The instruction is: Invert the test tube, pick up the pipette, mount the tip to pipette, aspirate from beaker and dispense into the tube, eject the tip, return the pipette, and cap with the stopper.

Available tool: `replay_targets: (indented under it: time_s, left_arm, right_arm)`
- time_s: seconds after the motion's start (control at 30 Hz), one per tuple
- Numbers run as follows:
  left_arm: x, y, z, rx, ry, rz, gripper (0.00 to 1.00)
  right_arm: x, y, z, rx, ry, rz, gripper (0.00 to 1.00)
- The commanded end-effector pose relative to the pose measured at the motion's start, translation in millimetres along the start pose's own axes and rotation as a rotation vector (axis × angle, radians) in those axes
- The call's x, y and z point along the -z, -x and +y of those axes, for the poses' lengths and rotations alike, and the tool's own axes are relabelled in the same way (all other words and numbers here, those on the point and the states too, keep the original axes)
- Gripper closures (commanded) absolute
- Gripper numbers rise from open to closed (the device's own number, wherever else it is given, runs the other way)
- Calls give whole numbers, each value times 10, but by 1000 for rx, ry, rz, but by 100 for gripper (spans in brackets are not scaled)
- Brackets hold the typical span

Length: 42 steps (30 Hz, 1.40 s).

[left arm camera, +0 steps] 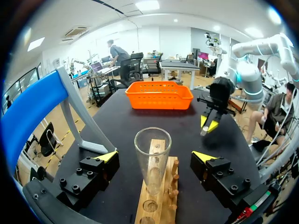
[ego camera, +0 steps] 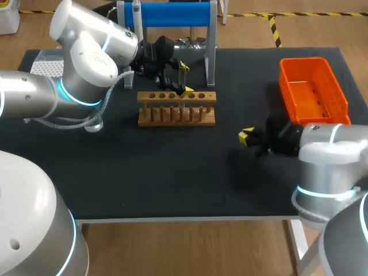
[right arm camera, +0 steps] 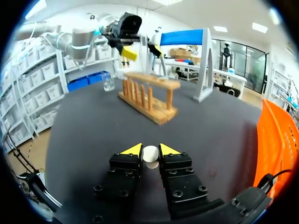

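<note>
Left wrist view: glass test tube (left arm camera: 153, 161) stands upright in the wooden rack (left arm camera: 161, 210), mouth up, between the left gripper (left arm camera: 155, 156) fingers. The fingers are spread wide, one either side, neither touching the glass. Which rack hole it sits in, can't tell. Anything inside the tube, can't tell.

Right wrist view: right gripper (right arm camera: 150, 149) is nearly closed, both fingers pinching a small round white stopper (right arm camera: 150, 155), low over the dark counter (ego camera: 172, 167). The rack is well ahead of it, with the left gripper over the rack.

Head view: rack mid-counter, left arm reaching in over it. Right gripper is near the counter's right side, just beside the orange basket (ego camera: 307, 60). A clear beaker (ego camera: 95, 122) sits left of the rack, contents can't tell. A blue-topped stand (ego camera: 172, 14) is behind the rack. A white perforated box (ego camera: 46, 66) sits at the far left corner.
</note>
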<state>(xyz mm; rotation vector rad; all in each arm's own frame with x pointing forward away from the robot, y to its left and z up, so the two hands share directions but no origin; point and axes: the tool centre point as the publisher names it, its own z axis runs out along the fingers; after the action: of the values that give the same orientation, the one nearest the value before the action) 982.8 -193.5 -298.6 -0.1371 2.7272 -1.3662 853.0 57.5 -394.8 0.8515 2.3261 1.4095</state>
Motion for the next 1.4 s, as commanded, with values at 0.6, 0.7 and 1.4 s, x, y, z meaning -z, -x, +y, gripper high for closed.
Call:
replay_targets:
  time_s: [0.6,0.7,1.4]
  left_arm:
    - [2,7,-6,1,3,2,0]
    - [2,7,-6,1,3,2,0]
    - [2,7,-6,1,3,2,0]
  right_arm:
    - [430,-14,1296,211,-22,360,100]
    - [374,-31,1459,238,-29,391,100]
    - [-187,-28,2172,285,-55,444,100]
